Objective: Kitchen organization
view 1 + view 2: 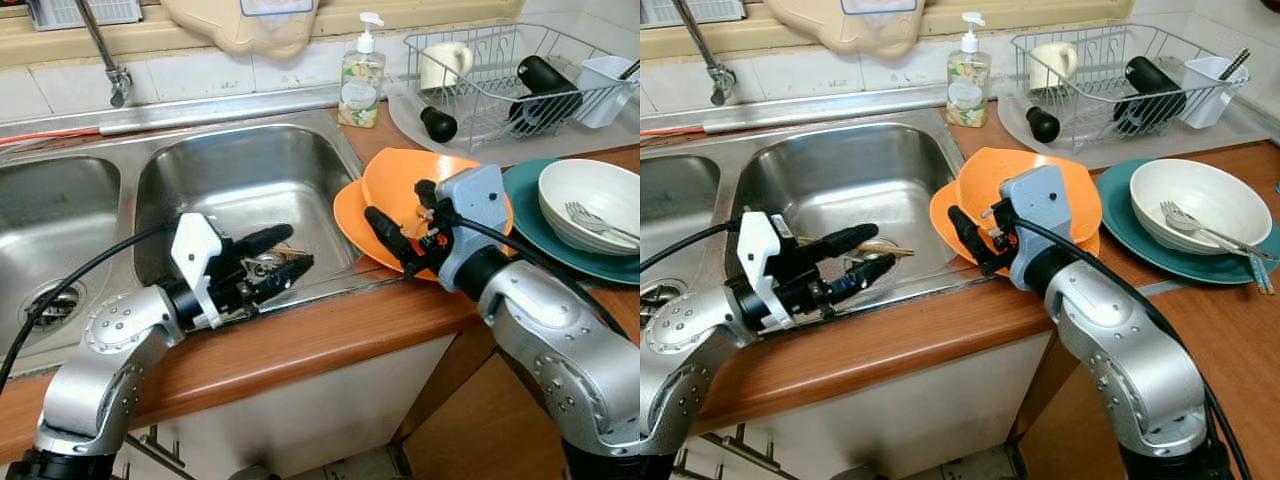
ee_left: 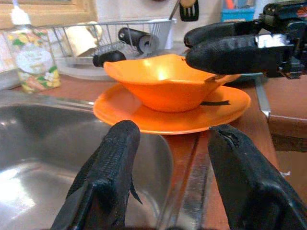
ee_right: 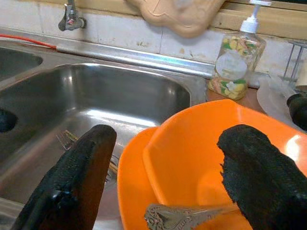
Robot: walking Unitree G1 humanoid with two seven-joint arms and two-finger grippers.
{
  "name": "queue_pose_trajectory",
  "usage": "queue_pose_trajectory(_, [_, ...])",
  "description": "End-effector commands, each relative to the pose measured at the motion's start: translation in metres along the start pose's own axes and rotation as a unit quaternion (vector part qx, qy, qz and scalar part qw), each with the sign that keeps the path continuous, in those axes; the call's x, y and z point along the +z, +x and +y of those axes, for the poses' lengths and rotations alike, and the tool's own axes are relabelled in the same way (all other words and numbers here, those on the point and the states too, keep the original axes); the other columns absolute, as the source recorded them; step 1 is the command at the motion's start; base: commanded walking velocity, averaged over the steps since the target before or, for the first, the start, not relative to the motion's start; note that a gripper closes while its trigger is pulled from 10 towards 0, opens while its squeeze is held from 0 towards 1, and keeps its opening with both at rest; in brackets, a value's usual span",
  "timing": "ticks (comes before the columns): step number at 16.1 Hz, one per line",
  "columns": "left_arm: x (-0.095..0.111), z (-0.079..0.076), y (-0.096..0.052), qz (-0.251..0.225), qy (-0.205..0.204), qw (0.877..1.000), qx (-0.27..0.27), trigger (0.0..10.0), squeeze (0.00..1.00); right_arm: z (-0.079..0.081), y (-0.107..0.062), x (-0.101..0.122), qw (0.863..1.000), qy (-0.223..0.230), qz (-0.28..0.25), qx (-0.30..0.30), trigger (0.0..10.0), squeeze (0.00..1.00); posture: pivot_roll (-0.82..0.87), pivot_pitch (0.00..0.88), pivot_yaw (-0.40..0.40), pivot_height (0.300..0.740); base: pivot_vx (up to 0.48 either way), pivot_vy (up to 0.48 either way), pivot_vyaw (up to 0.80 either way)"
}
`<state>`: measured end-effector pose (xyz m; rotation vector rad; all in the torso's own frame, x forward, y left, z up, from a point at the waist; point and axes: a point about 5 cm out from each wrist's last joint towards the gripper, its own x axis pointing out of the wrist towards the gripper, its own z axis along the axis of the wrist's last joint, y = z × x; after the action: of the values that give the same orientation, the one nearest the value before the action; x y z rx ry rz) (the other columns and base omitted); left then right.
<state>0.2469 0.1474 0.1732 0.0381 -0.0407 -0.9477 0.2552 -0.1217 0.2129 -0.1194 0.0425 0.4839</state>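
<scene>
Orange bowl (image 1: 420, 190) sits beneath right end effector (image 3: 163, 177), fingers spread.

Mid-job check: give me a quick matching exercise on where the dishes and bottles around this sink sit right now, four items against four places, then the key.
Things:
1. orange bowl
2. white bowl
3. soap bottle
4. black bottle

Places:
A. on the teal plate
B. in the wire dish rack
C. on the orange plate
D. standing behind the sink, by the wall

Pairs: 1-C, 2-A, 3-D, 4-B
</scene>
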Motion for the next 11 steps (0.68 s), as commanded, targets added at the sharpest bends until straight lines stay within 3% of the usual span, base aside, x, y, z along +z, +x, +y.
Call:
queue_pose_trajectory(1, [0.002, -0.005, 0.001, 0.003, -0.003, 1.000, -0.018, 10.0, 0.00, -0.007, -0.003, -0.002, 1.000, -0.009, 0.013, -0.022, 10.0, 0.00, -0.10, 0.000, 0.037, 0.740, 0.000, 0.000, 0.00])
queue_pose_trajectory(11, [0.002, -0.013, 0.005, 0.009, -0.017, 0.998, -0.055, 10.0, 0.00, -0.025, -0.030, -0.013, 0.995, -0.013, 0.051, -0.082, 10.0, 0.00, -0.13, 0.000, 0.058, 0.740, 0.000, 0.000, 0.00])
